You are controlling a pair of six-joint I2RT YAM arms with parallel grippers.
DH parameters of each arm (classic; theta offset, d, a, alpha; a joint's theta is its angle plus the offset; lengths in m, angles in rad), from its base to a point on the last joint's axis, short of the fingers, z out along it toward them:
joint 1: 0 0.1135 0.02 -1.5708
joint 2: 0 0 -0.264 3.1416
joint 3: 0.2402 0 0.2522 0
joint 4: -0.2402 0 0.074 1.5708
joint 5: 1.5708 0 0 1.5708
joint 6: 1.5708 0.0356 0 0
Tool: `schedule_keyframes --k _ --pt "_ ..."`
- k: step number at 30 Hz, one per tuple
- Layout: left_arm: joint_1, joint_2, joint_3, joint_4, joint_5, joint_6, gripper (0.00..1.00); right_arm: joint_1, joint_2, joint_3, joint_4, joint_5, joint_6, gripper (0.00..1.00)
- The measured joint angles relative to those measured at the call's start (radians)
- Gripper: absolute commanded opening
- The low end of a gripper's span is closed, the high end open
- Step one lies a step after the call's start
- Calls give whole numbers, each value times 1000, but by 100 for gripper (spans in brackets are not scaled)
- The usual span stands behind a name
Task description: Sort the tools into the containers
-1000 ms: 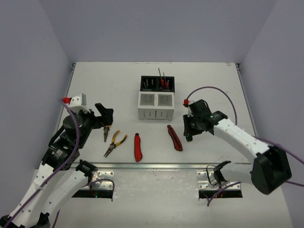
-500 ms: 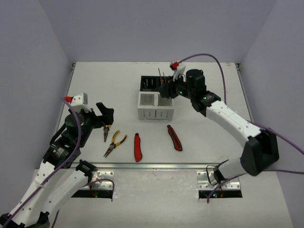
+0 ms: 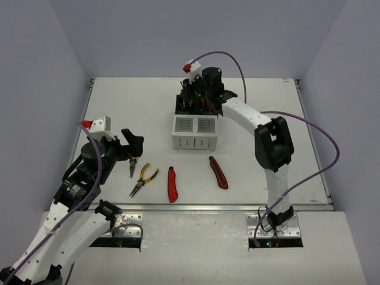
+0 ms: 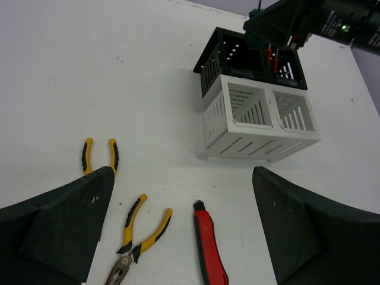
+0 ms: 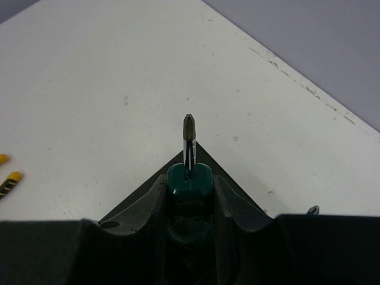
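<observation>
My right gripper is clamped on the green screwdriver. The handle sits between the two fingers, and the metal tip points up, across them. From above, this gripper hangs directly over the black box, but I cannot tell which compartment lies under it. Red screwdrivers stand in the box's right compartment, just beside the gripper. The white box touches the black one on the side nearer the arm bases, a little below and behind the gripper.

My left gripper is spread wide and holds nothing. It hovers above the table, well apart from both boxes. One pliers lies flat just under its left finger, with the yellow handles showing past the finger's edge. The second pliers lies below the gap between the fingers, closer to the left one, nose pointing back toward the wrist. A knife lies under the middle of that gap, just beside the second pliers but not touching it. The second knife lies farther to this gripper's right, apart from the first.
</observation>
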Motion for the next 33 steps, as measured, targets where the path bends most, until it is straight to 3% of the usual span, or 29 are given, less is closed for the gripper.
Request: schedule_keyframes --k 1,6,8,9,15,17,19,25,28,33 --pt "0 -5 0 2 5 1 100 0 19 13 -11 -3 -14 14" --pt "0 -26 0 11 19 5 100 0 57 19 -50 -13 -52 47" --pt "0 -30 0 11 23 5 100 0 55 11 -50 -26 -57 65" --pt "0 -32 0 11 26 5 100 0 55 9 -49 -29 -57 80" --pt "0 -44 0 12 36 6 100 0 27 3 -76 -51 -56 85" --pt "0 -46 0 12 39 6 100 0 -23 -13 -94 -59 -41 98" --pt "0 -48 0 12 41 6 100 0 -96 -47 -97 -67 -17 99" --pt "0 -65 0 11 24 5 100 6 -523 -292 -196 59 138 99" --pt "0 -77 0 12 11 4 100 6 -798 -495 -254 159 234 99" --pt "0 -78 0 11 6 4 100 -2 -1115 -885 -262 38 355 99"
